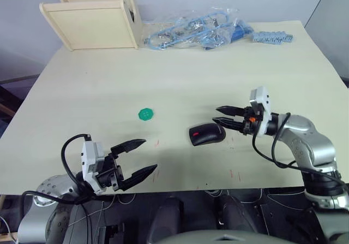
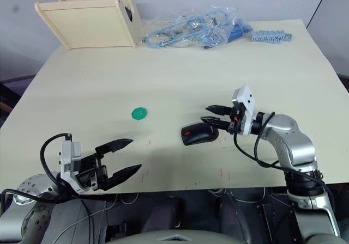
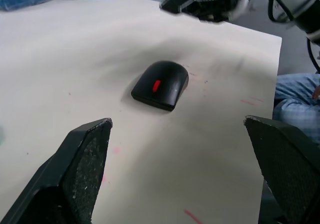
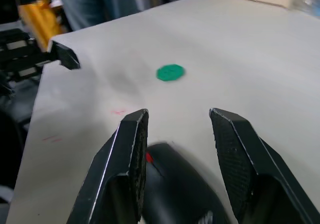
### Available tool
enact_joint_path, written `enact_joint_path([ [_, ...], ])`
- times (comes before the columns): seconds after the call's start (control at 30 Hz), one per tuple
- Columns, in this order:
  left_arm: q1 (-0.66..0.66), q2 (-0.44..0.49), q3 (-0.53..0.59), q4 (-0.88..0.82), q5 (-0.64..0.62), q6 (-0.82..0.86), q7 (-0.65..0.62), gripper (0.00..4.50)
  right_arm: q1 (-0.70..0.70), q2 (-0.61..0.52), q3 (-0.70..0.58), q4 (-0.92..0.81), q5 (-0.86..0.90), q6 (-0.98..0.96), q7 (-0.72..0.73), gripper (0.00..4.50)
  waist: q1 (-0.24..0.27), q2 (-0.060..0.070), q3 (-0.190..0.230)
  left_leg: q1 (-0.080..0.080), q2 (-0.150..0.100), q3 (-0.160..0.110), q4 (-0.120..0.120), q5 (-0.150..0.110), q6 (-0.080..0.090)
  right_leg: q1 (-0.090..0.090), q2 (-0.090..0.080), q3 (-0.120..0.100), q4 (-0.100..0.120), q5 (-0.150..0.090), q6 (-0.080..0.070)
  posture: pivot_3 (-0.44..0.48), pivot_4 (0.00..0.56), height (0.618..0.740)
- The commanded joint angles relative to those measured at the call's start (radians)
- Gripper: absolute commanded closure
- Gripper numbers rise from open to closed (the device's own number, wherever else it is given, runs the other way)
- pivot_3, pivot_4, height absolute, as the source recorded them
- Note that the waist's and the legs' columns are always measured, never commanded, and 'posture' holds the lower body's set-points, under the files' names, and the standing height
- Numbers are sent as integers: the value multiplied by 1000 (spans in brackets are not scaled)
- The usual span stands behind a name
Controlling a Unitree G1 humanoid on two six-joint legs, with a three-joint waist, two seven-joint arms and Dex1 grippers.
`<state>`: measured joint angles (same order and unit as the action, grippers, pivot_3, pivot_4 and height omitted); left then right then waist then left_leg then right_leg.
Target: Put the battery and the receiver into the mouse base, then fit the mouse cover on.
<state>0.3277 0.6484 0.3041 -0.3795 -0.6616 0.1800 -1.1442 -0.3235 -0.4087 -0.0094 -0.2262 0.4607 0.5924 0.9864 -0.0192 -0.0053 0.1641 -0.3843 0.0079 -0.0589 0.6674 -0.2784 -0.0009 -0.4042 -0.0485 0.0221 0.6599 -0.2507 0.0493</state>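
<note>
The right gripper [image 1: 222, 117] hovers with its 2 black fingers parted and nothing between them, tips pointing toward the robot's left, just beside the right end of the mouse [image 1: 206, 134]; its forearm comes in from the right, elbow bent near the table's near edge. The mouse lies on the table [image 1: 180, 75] as 1 closed black body with a small red mark on its top, near its left end; no battery or receiver can be made out, and no writing or brand is legible anywhere. The left gripper [image 1: 143, 156] is also spread wide and empty, low at the near-left edge, well apart from the mouse, fingers pointing to the right. A green toothed disc [image 1: 145, 114] lies between the 2 arms, farther back. At the far edge stands 1 pale wooden box [image 1: 92, 18], with clear bags of blue parts [image 1: 196, 29] and a blue strip [image 1: 271, 36] beside it; the broad middle of the table is bare. In the left wrist view the mouse [image 3: 160, 84] lies ahead between the wide fingers [image 3: 82, 159], the other gripper blurred beyond it. In the right wrist view the fingers [image 4: 127, 154] straddle the mouse [image 4: 175, 189] from above, disc [image 4: 170, 72] farther off.
</note>
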Motion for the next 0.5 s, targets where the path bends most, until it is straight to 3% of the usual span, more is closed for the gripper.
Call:
enact_joint_path([
  [0.03, 1, 18, 17, -14, -20, 0, -18, 0, 50, 36, 5, -44, 15, -41, -58, 2458, 0, 0, 0, 0, 0, 0, 0, 0, 0, 0, 0, 0, 0, 0, 0, 0, 150, 740],
  [0.5, -22, 39, 28, 10, -24, 8, -35, 0, 143, 175, 67, 121, -32, -201, -166, 2458, 0, 0, 1, 1, 0, 0, 0, 0, 0, 0, 0, 2, 0, 0, 0, 0, 150, 740],
])
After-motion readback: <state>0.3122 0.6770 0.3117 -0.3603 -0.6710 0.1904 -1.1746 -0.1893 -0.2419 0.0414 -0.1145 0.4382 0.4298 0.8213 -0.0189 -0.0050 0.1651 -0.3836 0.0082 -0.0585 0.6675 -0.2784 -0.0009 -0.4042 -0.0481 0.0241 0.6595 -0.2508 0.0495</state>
